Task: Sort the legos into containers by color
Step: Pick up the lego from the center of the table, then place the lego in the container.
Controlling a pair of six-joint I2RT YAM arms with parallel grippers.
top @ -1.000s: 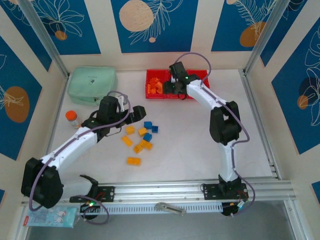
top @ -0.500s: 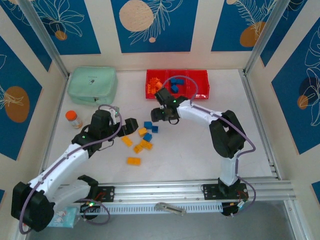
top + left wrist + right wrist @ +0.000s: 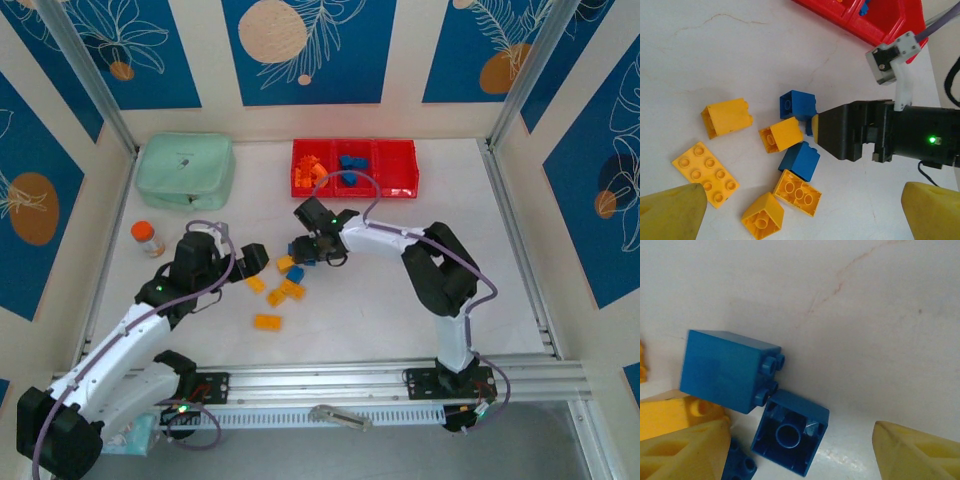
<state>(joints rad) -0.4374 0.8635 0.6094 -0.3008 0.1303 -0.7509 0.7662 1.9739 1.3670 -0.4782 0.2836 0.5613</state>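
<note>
White table [image 3: 390, 310], two arms reaching in to mid-table: left arm [image 3: 130, 322], right arm [image 3: 395, 237]. One mint green pouch [image 3: 185, 170], far left. One red tray [image 3: 404, 190] of three joined containers, far centre; orange legos [image 3: 308, 174] in its left bin, blue legos [image 3: 350, 162] in the middle bin, counts unreadable. One orange-capped bottle [image 3: 148, 238] beside the left arm. Left gripper [image 3: 802, 217]: fingers spread wide, nothing between them, hanging over the loose pile. Right gripper [image 3: 802, 452]: fingers apart, low at the table, straddling one hollow-side-up blue lego [image 3: 790, 436]; contact not clear. Loose pile sits mid-table, well apart from the tray. Yellow legos [image 3: 727, 116]: six, one a flat eight-stud piece, the rest smaller. Loose blue legos [image 3: 730, 370]: three in the right wrist view, one on its side just beside the straddled one, a third cut off at the lower edge beside a fingertip.
</note>
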